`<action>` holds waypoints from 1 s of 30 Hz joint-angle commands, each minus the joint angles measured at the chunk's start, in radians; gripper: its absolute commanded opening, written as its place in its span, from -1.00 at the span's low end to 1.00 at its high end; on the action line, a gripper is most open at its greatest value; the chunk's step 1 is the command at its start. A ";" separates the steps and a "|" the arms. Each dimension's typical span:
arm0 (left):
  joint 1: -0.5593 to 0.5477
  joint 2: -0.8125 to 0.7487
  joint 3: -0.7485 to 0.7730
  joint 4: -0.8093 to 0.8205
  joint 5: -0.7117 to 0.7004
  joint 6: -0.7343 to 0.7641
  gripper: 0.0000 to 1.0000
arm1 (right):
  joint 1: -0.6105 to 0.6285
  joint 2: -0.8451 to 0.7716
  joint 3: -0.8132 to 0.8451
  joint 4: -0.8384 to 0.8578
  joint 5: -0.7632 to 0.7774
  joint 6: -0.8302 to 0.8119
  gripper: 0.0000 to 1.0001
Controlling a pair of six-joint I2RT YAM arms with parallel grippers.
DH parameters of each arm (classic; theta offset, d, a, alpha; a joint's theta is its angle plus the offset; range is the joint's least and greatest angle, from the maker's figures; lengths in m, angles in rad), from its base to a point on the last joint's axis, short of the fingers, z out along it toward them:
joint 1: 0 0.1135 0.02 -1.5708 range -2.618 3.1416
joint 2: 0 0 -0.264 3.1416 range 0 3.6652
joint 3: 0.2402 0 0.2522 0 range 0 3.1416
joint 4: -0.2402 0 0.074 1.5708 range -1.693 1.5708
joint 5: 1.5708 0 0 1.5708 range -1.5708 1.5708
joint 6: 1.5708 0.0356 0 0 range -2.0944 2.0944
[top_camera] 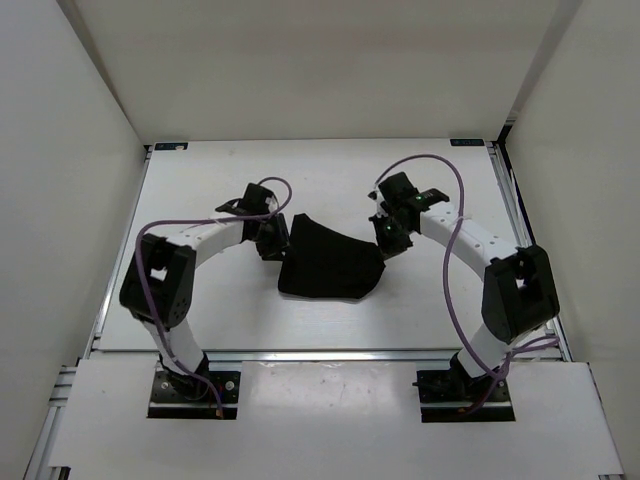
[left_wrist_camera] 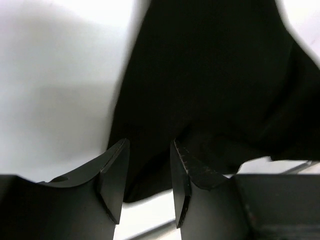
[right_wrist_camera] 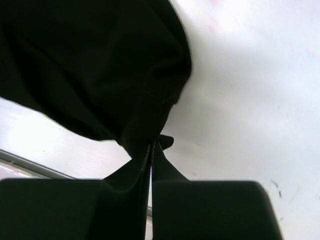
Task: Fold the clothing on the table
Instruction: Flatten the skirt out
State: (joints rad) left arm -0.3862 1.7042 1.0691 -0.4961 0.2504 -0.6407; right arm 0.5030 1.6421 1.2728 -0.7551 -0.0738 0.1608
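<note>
White table showed on the outer side of both my jaw pairs. My left gripper stood spread, the black garment lying just ahead of its tips and under the gap. My right gripper was pressed together, pinching the garment's edge, with cloth bunched beyond its tips.

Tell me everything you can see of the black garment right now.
The plain black matte fabric garment lies bunched and partly folded mid-table on the white tabletop, soft, no print visible. Its right edge is pinched by the shut right gripper. The open left gripper sits at its left edge, jaws apart, gripping nothing.
</note>
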 commanded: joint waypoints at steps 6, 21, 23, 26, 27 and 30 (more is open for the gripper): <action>-0.046 0.161 0.245 0.001 0.016 0.035 -0.03 | -0.141 -0.085 -0.214 -0.001 0.029 0.048 -1.00; -0.071 0.268 0.367 -0.035 0.041 0.091 -0.04 | -0.180 -0.176 -0.104 -0.044 0.085 0.121 -0.06; -0.079 0.294 0.405 -0.033 0.058 0.090 -0.04 | -0.159 -0.122 -0.041 -0.015 -0.019 0.143 -0.23; -0.079 0.354 0.472 -0.035 0.128 0.079 -0.21 | -0.147 -0.004 0.002 0.061 -0.160 0.201 -0.92; -0.082 0.374 0.497 -0.033 0.145 0.078 -0.28 | -0.143 0.021 0.013 0.091 -0.196 0.210 -1.00; -0.089 0.408 0.535 -0.035 0.147 0.067 -0.46 | -0.106 0.152 0.043 0.149 -0.277 0.240 -1.00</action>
State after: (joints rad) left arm -0.4671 2.0922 1.5661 -0.5243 0.3473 -0.5747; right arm 0.3714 1.6775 1.3045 -0.6525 -0.2073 0.3462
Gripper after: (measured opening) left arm 0.289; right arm 0.003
